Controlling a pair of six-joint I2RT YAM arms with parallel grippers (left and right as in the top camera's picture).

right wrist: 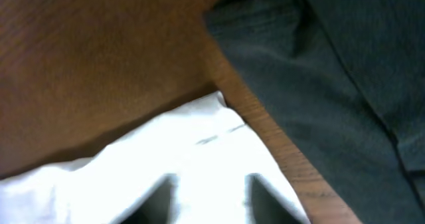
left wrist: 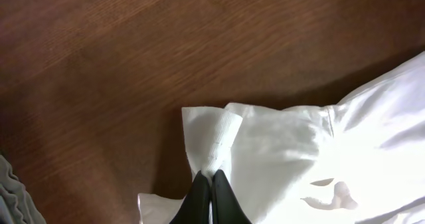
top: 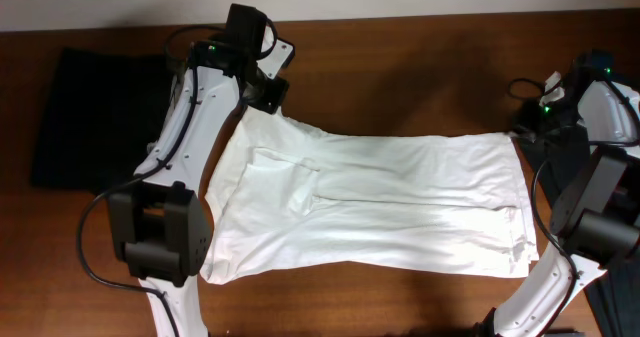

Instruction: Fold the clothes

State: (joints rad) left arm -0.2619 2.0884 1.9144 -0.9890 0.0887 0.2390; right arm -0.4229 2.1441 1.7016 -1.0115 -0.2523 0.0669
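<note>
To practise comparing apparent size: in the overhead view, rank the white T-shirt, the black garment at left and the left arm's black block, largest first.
1. white T-shirt.
2. black garment, partly hidden by the left arm.
3. black block; it is nearer the camera, so it looks bigger than it is.

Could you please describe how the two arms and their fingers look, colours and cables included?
Both arms have white tube-like links and boxy black joint blocks. The left arm and the right arm each carry a green light near the wrist, and black cables loop beside them. The left fingers are black and tapered; the right fingers show only as dark blurs.
</note>
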